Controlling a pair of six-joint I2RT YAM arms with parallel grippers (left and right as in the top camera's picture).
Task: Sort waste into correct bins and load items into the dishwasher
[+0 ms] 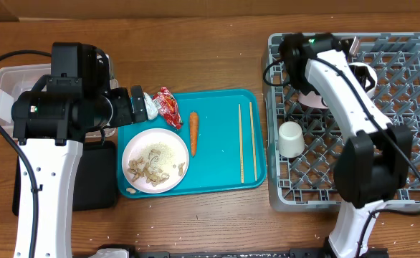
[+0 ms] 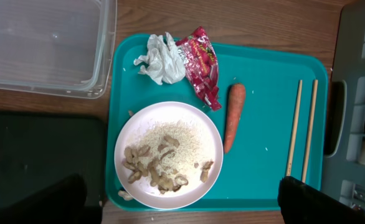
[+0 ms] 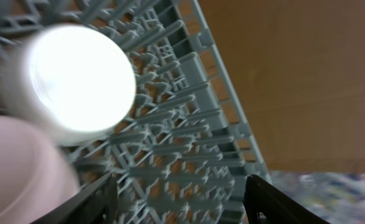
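risk: crumpled white wrapper (image 2: 162,59) touches red snack wrapper (image 2: 202,62) on teal tray (image 2: 263,93), so left tool (image 2: 182,186), fingers wide apart & empty, could drag both into one bin. clear container (image 2: 45,43) & black tray (image 2: 33,155) look empty where visible; dish rack (image 1: 411,165) holds cup (image 1: 290,138) & pink bowl (image 3: 20,180), right tool (image 3: 179,193) above it, also apart, nothing held.

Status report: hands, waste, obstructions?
Left hand open over teal tray, right hand open over dish rack. White wrapper, red wrapper, carrot, scraps unsorted on tray. Nothing blocking.

Glossy teal plastic tray (image 2: 263,81), wooden chopsticks (image 2: 301,127)
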